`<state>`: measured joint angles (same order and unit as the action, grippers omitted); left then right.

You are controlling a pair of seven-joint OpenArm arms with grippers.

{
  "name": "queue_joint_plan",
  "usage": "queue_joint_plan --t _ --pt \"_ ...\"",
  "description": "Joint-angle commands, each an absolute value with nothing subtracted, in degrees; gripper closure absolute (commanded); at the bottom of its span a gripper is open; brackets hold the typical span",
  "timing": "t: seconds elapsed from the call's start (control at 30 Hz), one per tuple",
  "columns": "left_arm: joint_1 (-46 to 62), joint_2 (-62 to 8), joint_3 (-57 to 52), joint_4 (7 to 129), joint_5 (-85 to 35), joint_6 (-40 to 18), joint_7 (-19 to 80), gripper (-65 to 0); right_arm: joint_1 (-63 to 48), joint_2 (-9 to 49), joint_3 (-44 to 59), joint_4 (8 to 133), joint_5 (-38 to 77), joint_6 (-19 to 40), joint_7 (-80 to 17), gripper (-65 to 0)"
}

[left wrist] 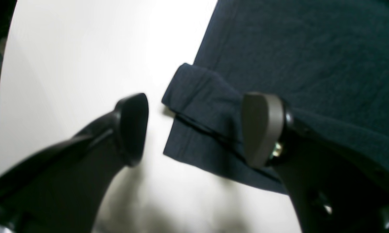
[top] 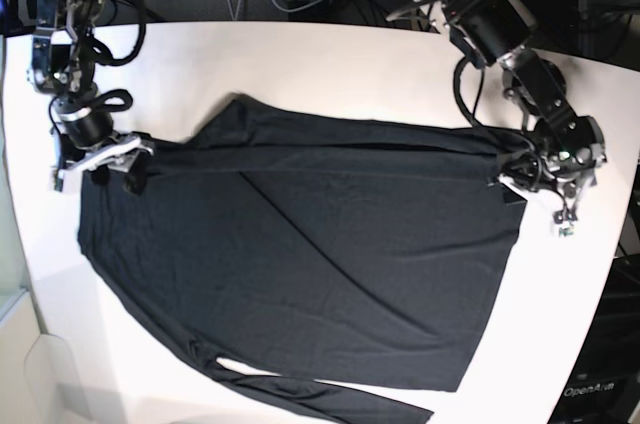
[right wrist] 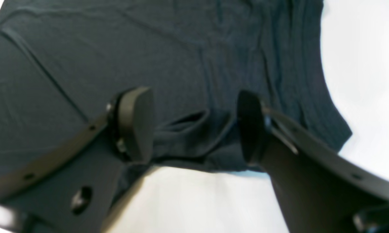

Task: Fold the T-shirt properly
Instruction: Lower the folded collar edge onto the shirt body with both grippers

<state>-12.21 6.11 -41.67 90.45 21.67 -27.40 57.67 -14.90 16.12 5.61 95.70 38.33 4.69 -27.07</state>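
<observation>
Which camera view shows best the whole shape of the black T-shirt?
The base view: the T-shirt lies spread on the white table with most edges visible. The left wrist view shows only a folded cuff edge, the right wrist view only wrinkled fabric near one edge.

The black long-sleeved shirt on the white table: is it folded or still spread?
Partly folded: the black long-sleeved shirt lies mostly flat on the white table, with one sleeve lying along one side.
</observation>
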Motion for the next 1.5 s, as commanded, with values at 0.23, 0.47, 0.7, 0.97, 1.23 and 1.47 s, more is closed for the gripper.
queue_joint_plan --t 0.23,0.47,0.7,0.97,1.23,1.47 --pt "-13.32 6.73 -41.19 91.3 18.68 -27.38 56.48 -25.8 -10.86 18.51 5.93 87.69 38.46 4.79 -26.24 -0.1" --pt "-13.58 6.64 -41.19 85.14 18.68 -27.3 56.48 -2.5 -9.45 19.91 5.93 84.26 38.46 4.79 -26.07 -0.1" --pt "-13.32 6.99 -41.19 79.16 19.12 -26.95 49.98 -1.5 -8.75 20.7 5.93 80.84 38.46 4.97 -26.07 -0.1" --pt "-13.32 6.55 -41.36 76.44 19.21 -26.95 49.8 -1.5 -9.45 20.62 5.93 78.81 38.46 4.97 -26.07 -0.1" --pt "-10.86 5.76 -41.27 76.53 19.3 -26.95 50.42 -1.5 -13.32 20.53 5.93 78.9 38.46 4.97 -25.98 -0.1" --pt "-8.4 5.76 -41.27 76.53 19.3 -27.03 50.33 -1.5 -16.22 20.26 5.93 78.81 38.46 4.97 -25.98 -0.1"
